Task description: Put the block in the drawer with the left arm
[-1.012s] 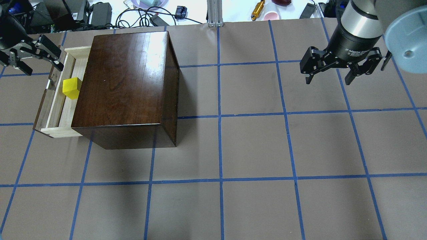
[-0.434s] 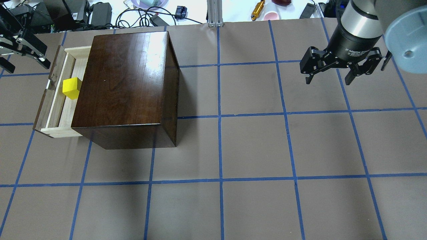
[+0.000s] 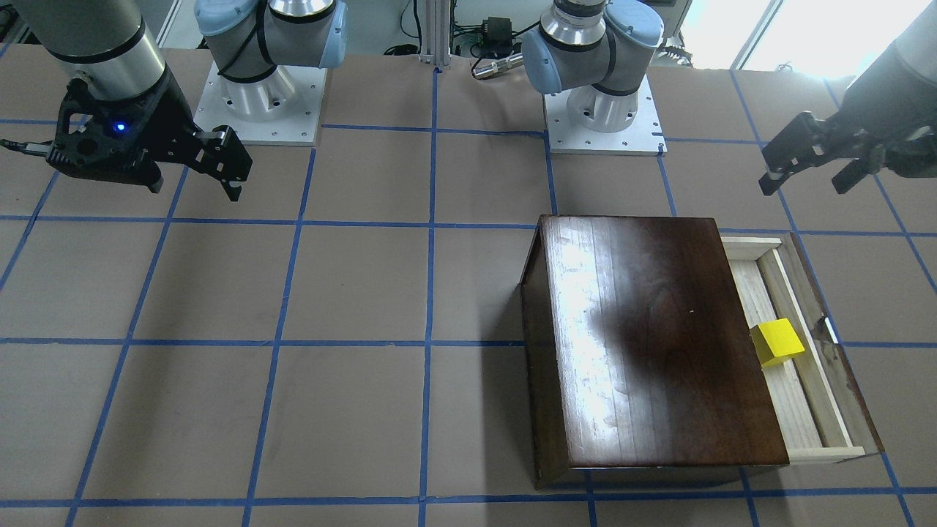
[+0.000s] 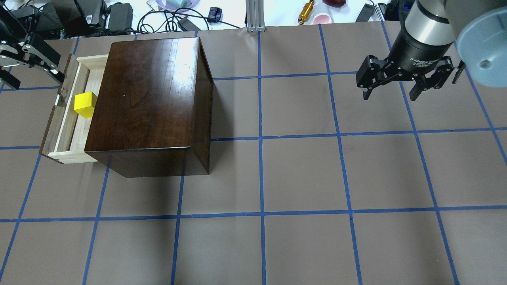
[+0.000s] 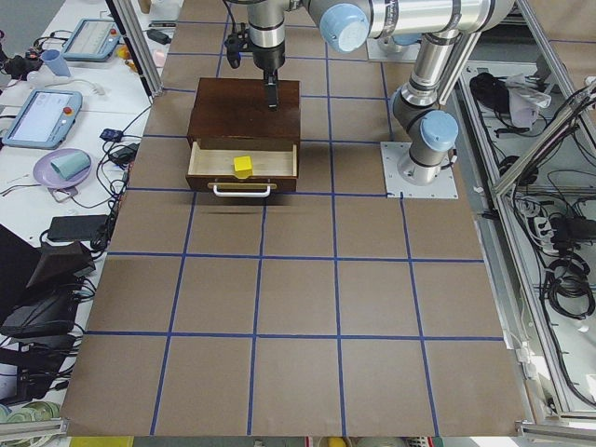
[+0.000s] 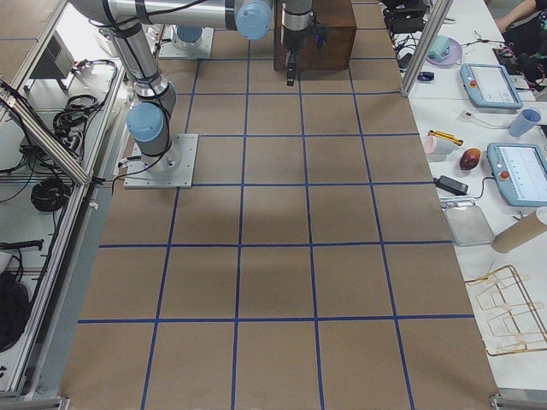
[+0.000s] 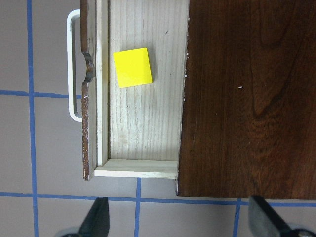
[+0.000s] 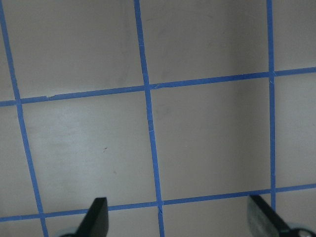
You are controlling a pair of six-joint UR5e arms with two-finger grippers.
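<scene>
The yellow block lies in the open drawer of the dark-brown box, about midway along the tray and touching no gripper. It also shows in the front view and the left wrist view. My left gripper is open and empty. It hangs above the table beside the drawer's far end, just off the front panel. In the front view the left gripper is above the drawer. My right gripper is open and empty over bare table at the far right.
The drawer's white handle sticks out from the front panel. Cables and power bricks and an aluminium post lie past the table's far edge. The arm bases stand on the robot's side.
My left gripper has moved left, away from the drawer's far corner, staying open. The block lies still in the drawer. The right arm has not moved.
</scene>
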